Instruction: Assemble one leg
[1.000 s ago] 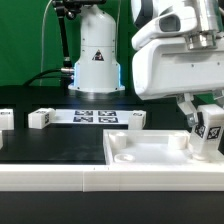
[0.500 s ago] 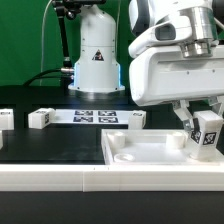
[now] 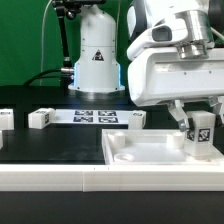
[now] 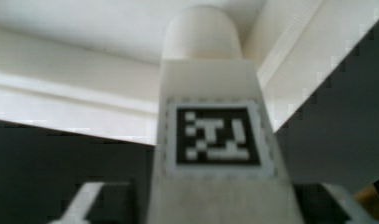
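Note:
My gripper (image 3: 201,128) is opening round a white leg (image 3: 203,136) with a black-and-white tag on its face. The leg stands upright at the near right corner of the large white tabletop (image 3: 150,155) on the exterior view's right. The leg's lower end is at the tabletop's corner socket; I cannot tell whether it sits in it. In the wrist view the leg (image 4: 212,110) fills the middle, tag facing the camera, between the two fingers (image 4: 83,205), with my gripper (image 4: 207,210) round its upper end. The tabletop's edge (image 4: 61,95) runs behind it.
The marker board (image 3: 97,117) lies at the back in front of the robot base (image 3: 97,60). Loose white legs lie on the black table: one (image 3: 41,117) left of the marker board, one (image 3: 132,119) at its right end, one (image 3: 5,119) at the exterior view's left edge.
My gripper with the leg has moved a little toward the exterior view's left and the leg has turned closer to upright over the tabletop's corner.

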{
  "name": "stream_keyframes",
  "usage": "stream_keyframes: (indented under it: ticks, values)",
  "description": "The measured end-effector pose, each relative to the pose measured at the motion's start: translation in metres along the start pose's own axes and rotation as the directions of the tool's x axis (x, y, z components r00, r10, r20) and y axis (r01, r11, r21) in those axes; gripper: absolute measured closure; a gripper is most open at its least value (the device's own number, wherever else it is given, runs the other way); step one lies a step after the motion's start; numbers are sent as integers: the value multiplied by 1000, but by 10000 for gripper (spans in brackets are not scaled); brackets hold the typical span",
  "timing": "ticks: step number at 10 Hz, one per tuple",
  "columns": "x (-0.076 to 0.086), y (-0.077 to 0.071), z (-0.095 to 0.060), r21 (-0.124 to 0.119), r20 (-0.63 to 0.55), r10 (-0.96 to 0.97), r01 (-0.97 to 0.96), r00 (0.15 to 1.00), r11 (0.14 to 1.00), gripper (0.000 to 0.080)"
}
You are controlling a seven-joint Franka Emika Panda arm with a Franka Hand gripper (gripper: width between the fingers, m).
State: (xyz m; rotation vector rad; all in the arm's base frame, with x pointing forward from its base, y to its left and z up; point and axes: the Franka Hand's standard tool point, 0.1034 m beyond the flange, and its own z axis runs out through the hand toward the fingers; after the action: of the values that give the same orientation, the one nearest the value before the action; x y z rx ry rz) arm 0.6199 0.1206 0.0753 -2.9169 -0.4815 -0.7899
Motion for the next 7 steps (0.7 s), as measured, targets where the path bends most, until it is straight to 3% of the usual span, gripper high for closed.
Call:
stream_keyframes:
  ticks: [1,2,3,7]
  values:
    - [0,0,0,0,0,0,0,1000,1000,298]
    - [0,0,0,0,0,0,0,1000,1000,182]
    - [0,0,0,0,0,0,0,1000,1000,156]
    - [1,0,-1,1,7,-1,1,1000,1000,150]
